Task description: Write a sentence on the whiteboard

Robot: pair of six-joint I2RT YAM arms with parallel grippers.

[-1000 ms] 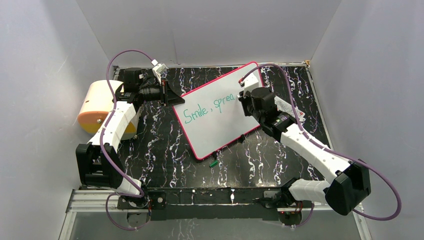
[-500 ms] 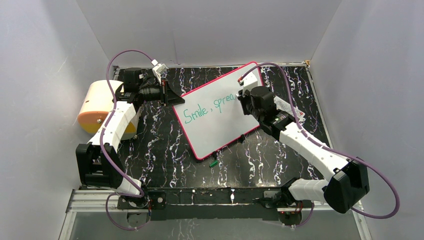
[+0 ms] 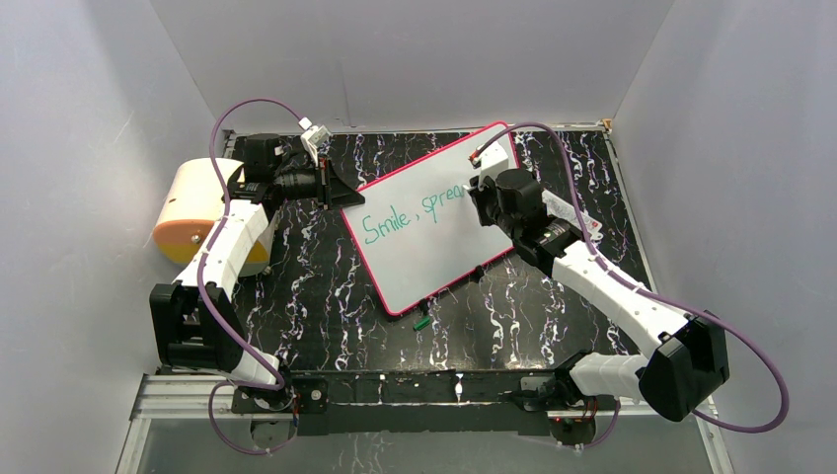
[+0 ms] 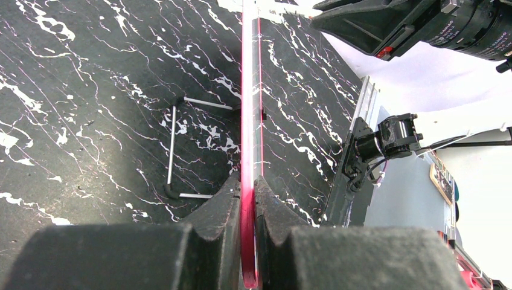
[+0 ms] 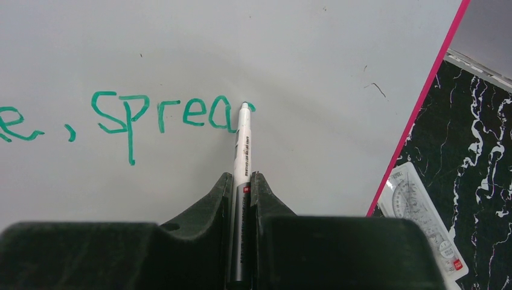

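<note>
- In the overhead view you find the whiteboard (image 3: 434,247) at the centre of the frame, set at a slant on the black marbled table (image 3: 306,286), with one corner toward the back wall.
- The sentence (image 3: 413,213) reads "Smile, sprea" in teal-green across the upper half of the board.
- Your left gripper (image 4: 248,192), at the bottom centre of the left wrist view, is pinched narrow on the board's pink-red rim, one finger on each face.
- Your right gripper (image 5: 243,184), at the bottom centre of the right wrist view, is clamped on a white marker (image 5: 243,142). Its tip sits on the board at a short fresh stroke just right of the "a".
- A small green cap (image 3: 421,322) lies on the table just below the board's lowest corner.
- A thin wire stand (image 4: 174,148) lies on the table left of the rim in the left wrist view.
- A white plastic packet (image 5: 422,223) lies on the table at the lower right of the right wrist view, just outside the rim.
</note>
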